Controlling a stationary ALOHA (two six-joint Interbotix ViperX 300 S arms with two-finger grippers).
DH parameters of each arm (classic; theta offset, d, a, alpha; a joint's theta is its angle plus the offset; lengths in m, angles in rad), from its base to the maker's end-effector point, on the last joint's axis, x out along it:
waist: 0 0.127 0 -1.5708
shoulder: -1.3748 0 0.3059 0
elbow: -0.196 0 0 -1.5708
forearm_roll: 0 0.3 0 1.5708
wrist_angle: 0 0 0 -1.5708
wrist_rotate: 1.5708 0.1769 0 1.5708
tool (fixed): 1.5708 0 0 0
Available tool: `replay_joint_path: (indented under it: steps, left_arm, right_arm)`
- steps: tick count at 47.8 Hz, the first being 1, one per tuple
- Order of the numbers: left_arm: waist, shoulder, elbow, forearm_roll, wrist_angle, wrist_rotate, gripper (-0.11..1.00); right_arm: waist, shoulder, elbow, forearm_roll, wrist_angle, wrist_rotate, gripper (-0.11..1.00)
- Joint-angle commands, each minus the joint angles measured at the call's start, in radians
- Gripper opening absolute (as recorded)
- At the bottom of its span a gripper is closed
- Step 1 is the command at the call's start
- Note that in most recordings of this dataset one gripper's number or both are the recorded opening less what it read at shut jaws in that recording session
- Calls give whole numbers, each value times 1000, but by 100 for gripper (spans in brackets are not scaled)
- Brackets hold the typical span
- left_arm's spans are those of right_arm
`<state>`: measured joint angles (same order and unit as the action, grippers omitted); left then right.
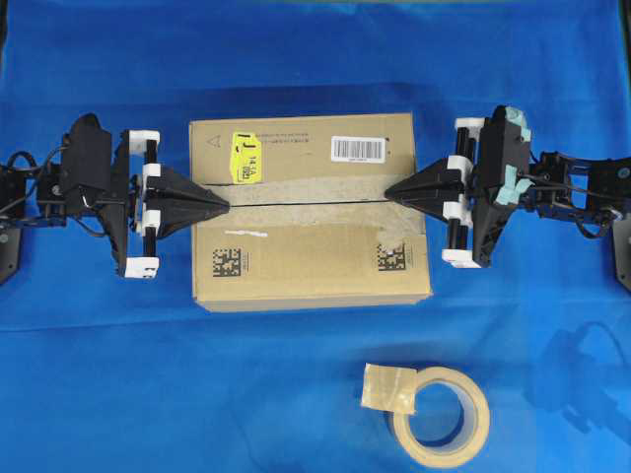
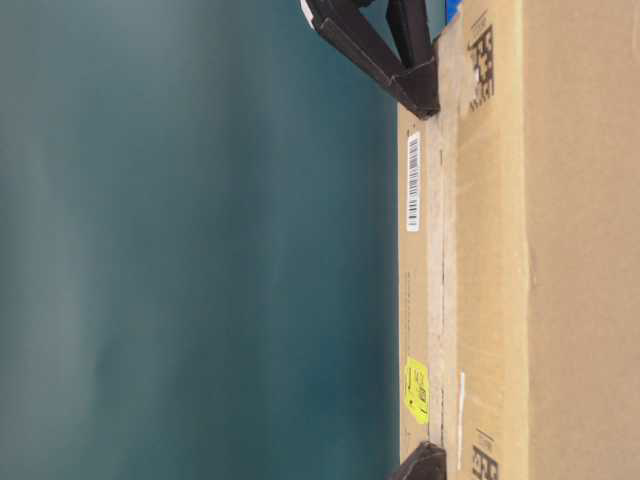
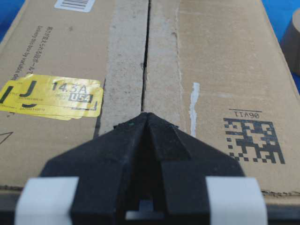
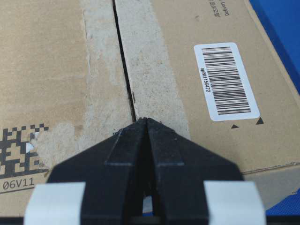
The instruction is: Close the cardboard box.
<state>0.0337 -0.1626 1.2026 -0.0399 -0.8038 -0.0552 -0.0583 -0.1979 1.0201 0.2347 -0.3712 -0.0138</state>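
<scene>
Grippers first: left gripper [image 1: 225,206] has jaws pressed together to a point, holding nothing, tip resting on top of the cardboard box [image 1: 311,251] at the left end of the centre seam [image 1: 306,202]. Right gripper [image 1: 388,193] is the same, jaws together w/ nothing between, tip on the box top at the seam's right end. Both wrist views show the closed tips sitting right over the dark slit where the 2 flaps meet.

Box sits mid-table on the blue cloth [image 1: 99,374], between the arms, top flaps down & meeting along the seam w/ only a narrow gap. Pale torn-paper strip runs either side of the seam. Yellow sticker [image 1: 244,158] on far flap near left; white barcode label [image 1: 359,148] on far flap near right. QR codes [image 1: 228,261] on near flap, both ends, w/ "06V11" printed by them. Small white streak [image 1: 246,235] near the left QR.

Tape roll [image 1: 441,415] lies on the cloth nearer the camera, well apart from the box, loose end folded out on its left.
</scene>
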Motion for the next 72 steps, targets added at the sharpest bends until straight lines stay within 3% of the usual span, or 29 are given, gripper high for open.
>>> replay_joint_path:
  steps: [1, 72]
  left_arm:
    - [3, -5, -12, -2, -3, 3, 0]
    - [3, 2, -21, -3, 25, -3, 0]
  right_arm:
    - [-3, -5, -6, 2, -5, 0, 0]
    - [-3, -5, -8, 2, -5, 0, 0]
